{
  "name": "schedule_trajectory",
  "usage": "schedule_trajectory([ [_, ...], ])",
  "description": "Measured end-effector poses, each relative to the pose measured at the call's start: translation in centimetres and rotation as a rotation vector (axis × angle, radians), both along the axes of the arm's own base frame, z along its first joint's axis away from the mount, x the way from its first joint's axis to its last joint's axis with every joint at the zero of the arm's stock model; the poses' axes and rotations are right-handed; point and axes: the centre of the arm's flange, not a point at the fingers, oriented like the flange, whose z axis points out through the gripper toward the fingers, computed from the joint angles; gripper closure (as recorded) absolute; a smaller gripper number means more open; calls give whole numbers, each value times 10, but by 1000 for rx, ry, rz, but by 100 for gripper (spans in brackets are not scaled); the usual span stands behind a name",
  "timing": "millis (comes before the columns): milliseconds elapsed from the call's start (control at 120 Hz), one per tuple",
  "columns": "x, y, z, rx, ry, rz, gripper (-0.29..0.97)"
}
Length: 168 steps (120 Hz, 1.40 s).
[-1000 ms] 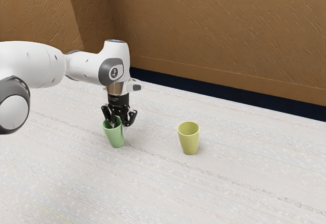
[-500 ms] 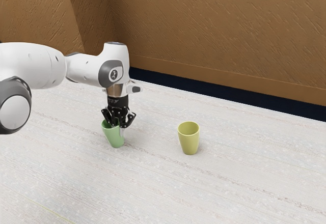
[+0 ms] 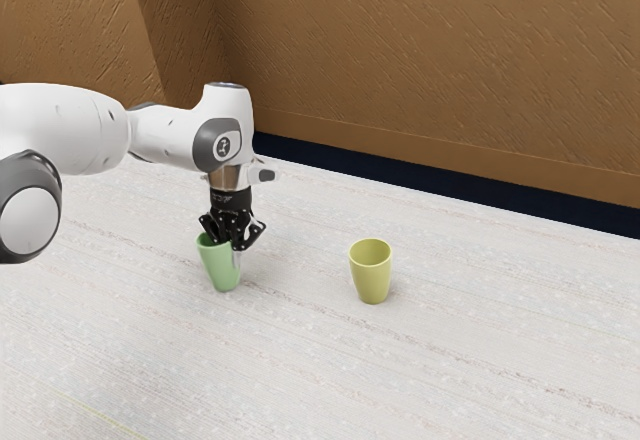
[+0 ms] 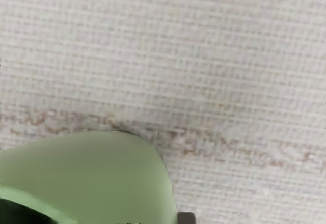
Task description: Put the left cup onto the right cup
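My end effector [image 3: 232, 239] sits left of centre in the exterior view. Its fingers are drawn close together and pinch the wall of the green cup [image 3: 220, 268] at the rim, one finger apparently inside the mouth and the other outside. The grip is on the part of the rim facing the exterior view's right. The cup leans a little, and I cannot tell whether its base rests on the counter [image 3: 450, 360] or is just clear of it. In the wrist view the same green cup [image 4: 86, 173] is a broad blurred shape right under my hand, with the pale woven-looking counter beyond. The yellow-green cup [image 3: 370, 270] stands upright just right of centre, well apart from mine, with its mouth open upward. I judge the green cup to be light, stiff and thin-walled, with a smooth surface that may slip. A pinch on one wall lets it pivot, so a firm hold low on the rim wall seems best. Its taper toward the base should help it settle into the other cup, which looks light enough to tip if bumped.
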Motion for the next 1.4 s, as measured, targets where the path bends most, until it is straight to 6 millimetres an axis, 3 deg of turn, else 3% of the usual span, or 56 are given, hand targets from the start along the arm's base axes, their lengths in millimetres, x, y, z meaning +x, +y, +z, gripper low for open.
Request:
schedule_trajectory([
  [175, 0, -1, 10, 1, -9, 0, 76],
  [492, -3, -23, 59, 6, -70, -34, 76],
  [742, -9, -60, 106, 12, -124, -91, 77],
  [1042, -24, -126, 160, 25, -188, -194, 78],
  [1400, -42, -187, 201, 32, -241, -283, 78],
])
